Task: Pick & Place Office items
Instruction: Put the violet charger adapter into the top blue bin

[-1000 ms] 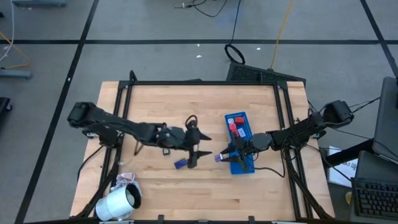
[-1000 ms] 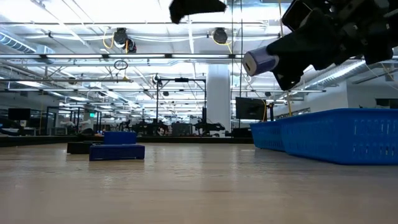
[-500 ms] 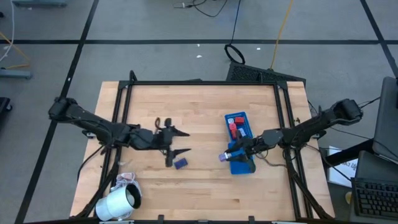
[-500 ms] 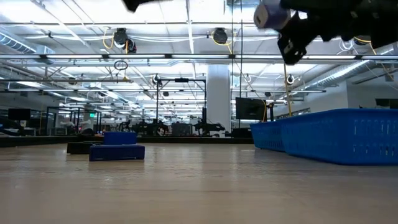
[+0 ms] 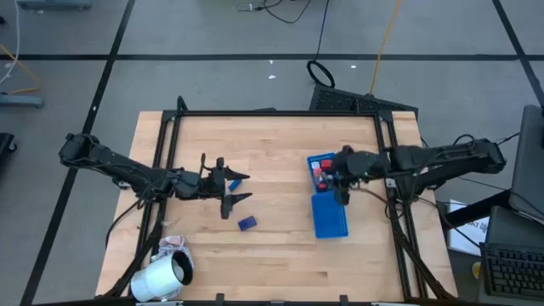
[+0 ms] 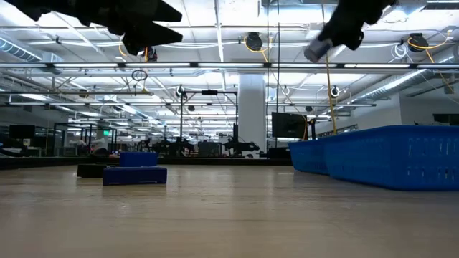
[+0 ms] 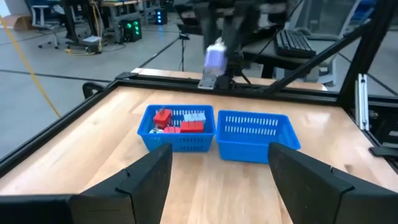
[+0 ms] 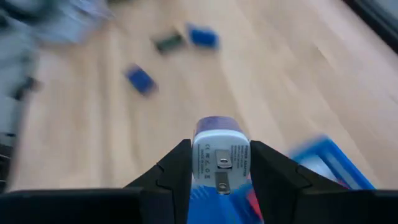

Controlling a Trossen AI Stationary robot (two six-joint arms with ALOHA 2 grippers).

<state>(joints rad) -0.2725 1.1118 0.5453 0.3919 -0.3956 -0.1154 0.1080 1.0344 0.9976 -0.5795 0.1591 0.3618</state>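
Two dark, slender, jointed arms are showing at mid-left and mid-right of the high view, thin black cables trailing along them. Each is ending in a black two-finger gripper with broad, angular, matte fingers [image 7: 146, 180].

Left arm stretched low from the table's left edge, left end effector [image 5: 235, 188] raised, fingers spread, nothing held. Right arm reaching in from the right, right end effector [image 8: 221, 163] clamped on a small piece.
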